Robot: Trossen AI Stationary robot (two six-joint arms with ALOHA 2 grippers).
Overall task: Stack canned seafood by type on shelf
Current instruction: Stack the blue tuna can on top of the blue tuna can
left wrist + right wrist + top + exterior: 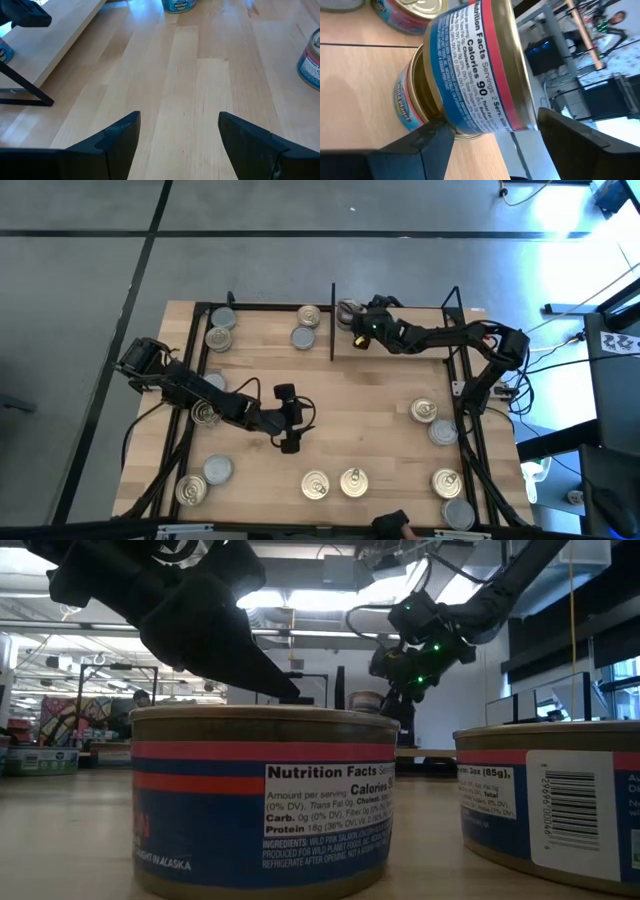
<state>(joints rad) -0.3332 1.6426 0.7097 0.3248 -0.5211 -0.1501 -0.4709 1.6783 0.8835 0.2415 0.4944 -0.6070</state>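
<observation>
**Tin tilted on tin beside the divider**

Just right of the black upright divider (332, 320), the right gripper (352, 322) stands spread around a blue-and-red labelled metal tin (480, 65), tilted on a second tin (415, 100). Just left of the divider sit two round tins. The left gripper (289, 420) hovers open over bare plank (190, 90).
</observation>
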